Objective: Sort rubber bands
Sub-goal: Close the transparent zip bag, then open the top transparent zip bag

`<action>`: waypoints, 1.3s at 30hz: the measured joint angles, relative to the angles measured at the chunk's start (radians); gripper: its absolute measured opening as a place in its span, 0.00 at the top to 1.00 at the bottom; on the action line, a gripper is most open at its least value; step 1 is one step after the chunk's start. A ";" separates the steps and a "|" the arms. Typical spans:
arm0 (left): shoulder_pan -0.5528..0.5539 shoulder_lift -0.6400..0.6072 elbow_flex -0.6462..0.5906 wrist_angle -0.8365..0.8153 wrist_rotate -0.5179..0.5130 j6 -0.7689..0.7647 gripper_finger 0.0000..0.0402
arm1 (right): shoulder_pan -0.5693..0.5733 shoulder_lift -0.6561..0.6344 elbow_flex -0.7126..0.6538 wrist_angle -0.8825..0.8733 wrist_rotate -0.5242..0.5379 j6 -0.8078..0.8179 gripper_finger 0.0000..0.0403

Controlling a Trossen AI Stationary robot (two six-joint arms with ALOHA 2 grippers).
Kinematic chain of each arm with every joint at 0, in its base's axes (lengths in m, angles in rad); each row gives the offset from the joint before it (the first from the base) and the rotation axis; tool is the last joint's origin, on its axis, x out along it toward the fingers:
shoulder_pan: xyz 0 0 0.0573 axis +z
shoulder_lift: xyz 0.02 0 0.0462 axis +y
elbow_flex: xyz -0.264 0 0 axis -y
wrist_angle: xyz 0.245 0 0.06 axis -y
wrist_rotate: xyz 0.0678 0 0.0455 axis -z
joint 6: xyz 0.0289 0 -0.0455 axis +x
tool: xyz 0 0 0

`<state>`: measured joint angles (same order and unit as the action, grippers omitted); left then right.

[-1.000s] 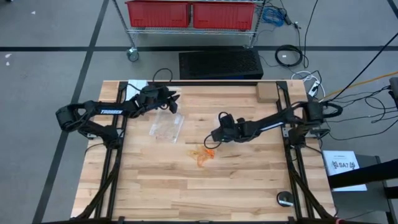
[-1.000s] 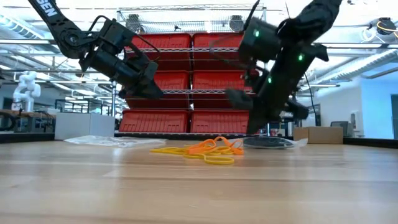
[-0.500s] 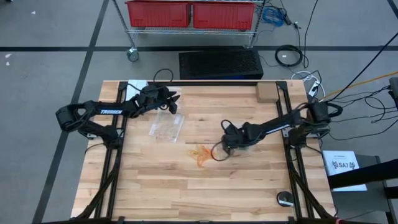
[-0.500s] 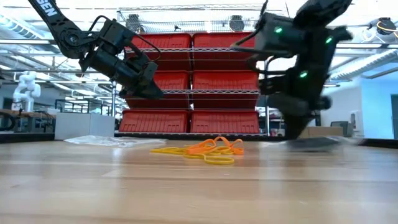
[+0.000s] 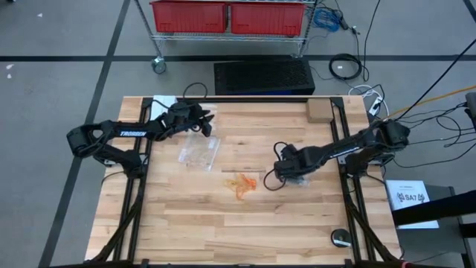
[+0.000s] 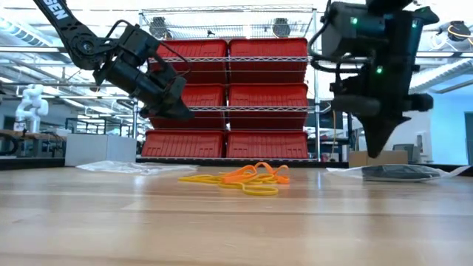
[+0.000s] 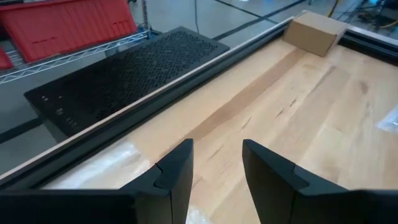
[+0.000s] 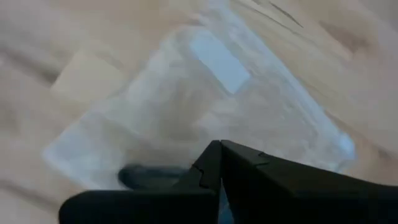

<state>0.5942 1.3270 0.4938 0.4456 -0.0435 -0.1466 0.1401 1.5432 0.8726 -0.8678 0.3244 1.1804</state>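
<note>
right jaws [image 6: 382,151] together over blurred clear bag [image 8: 205,106] | left jaws [image 7: 214,174] apart | rubber bands [image 5: 242,184] heaped

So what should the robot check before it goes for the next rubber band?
1. Rubber bands in reach: ok. An orange and yellow tangle lies on the table, between the two arms.
2. Right gripper free: not ok. It is shut and seems to hold a clear bag.
3. Bag on the right ready: ok. It lies flat with something dark inside.
4. Left gripper out of the way: ok. It is open, empty, raised near the table's far edge.
5. Second clear bag ready: ok. It lies flat near the left arm.
6. Bands easy to pick singly: not ok. They overlap in one heap.
</note>
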 joint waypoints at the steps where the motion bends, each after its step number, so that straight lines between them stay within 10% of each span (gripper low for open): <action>1: 0.001 0.000 0.000 -0.002 -0.001 -0.002 0.64 | -0.006 0.004 -0.008 0.005 -0.001 0.022 1.00; 23: 0.000 0.000 0.000 -0.021 0.011 0.080 0.64 | -0.109 0.004 -0.155 0.105 0.046 -0.280 1.00; 33: -0.078 0.000 0.000 -0.158 0.018 0.229 0.65 | -0.091 -0.001 0.038 -0.113 0.267 -0.312 1.00; 39: -0.096 0.014 0.041 -0.307 -0.192 0.239 0.72 | -0.090 -0.001 0.138 -0.086 0.338 -0.413 1.00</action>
<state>0.4980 1.3411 0.5345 0.1391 -0.2359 0.0925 0.0498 1.5425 1.0109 -0.9535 0.6621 0.7672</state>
